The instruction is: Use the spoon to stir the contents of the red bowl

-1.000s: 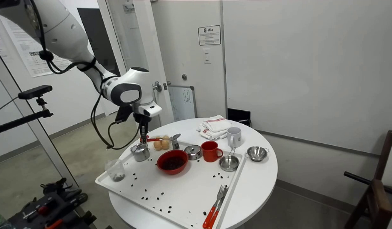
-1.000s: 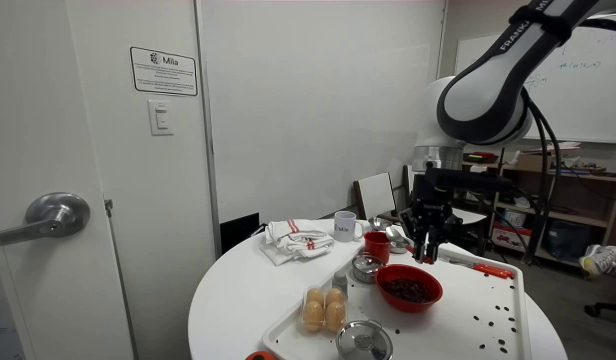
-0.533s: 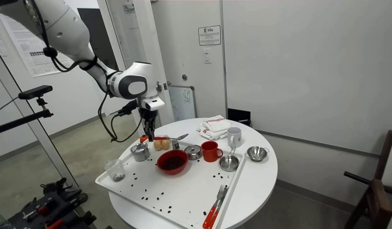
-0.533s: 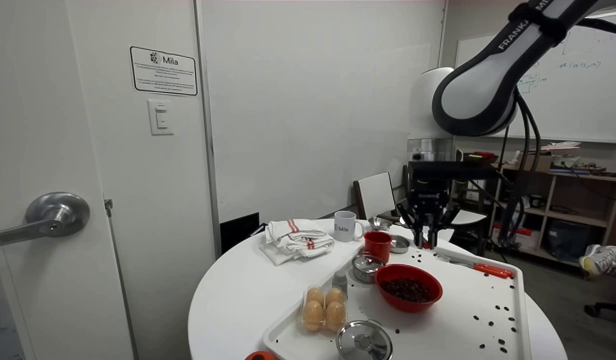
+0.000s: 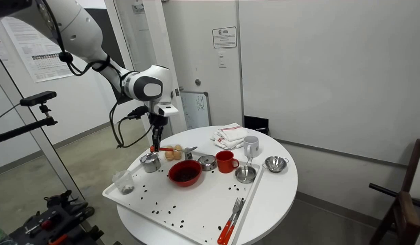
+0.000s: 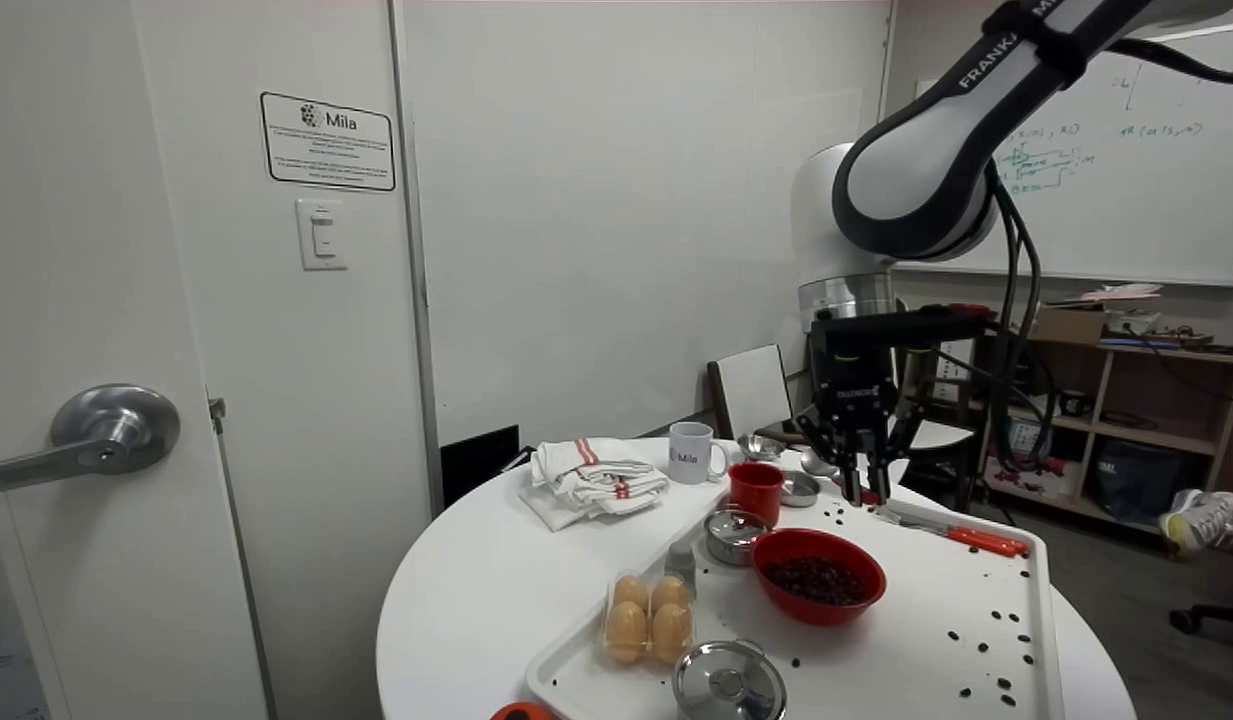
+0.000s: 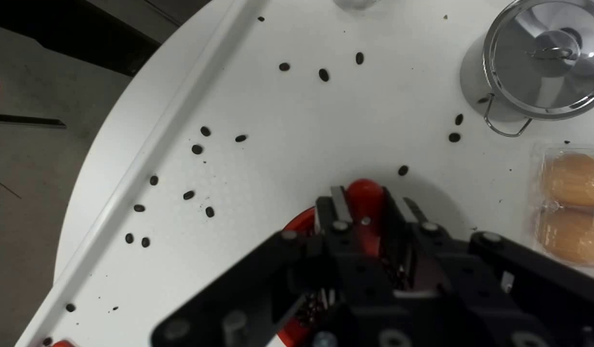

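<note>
Beyond the round white table (image 6: 476,600), brown shelves (image 6: 1161,385) stand below a whiteboard (image 6: 1166,205).

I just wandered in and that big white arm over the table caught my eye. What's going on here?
A robot arm is holding a red-handled spoon, its jaws closed on the handle. The spoon is held roughly level above the tray, not dipped in the red bowl. Dark beans sit in that bowl, and others lie scattered on the tray. The job is to stir the bowl's contents; whether any stirring has been done, I can't tell.
</note>
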Tool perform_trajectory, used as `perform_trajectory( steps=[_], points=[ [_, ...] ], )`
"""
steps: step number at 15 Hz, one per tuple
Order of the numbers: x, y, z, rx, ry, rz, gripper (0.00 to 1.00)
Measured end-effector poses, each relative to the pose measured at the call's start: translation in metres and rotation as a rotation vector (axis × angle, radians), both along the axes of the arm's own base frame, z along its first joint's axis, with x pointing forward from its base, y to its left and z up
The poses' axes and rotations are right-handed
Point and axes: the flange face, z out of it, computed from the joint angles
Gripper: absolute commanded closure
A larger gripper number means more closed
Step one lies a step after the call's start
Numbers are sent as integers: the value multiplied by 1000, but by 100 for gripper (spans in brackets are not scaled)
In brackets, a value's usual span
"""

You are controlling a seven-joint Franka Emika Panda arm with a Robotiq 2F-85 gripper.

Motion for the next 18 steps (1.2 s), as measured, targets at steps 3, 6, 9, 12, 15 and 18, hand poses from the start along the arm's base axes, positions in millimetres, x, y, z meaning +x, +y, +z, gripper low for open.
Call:
perform_trajectory(
  steps=[3, 6, 9, 12, 15, 18],
  points=[
    [4, -4, -1, 36, -15, -145, 92],
    [10, -19, -4, 93, -33, -291, 92],
    [9, -35, -8, 186, -4, -414, 92],
    [2, -48, -11, 321, 66, -445, 92],
    [-8, -60, -12, 455, 140, -423, 92],
    [-13, -65, -15, 572, 230, -376, 92]
  ],
)
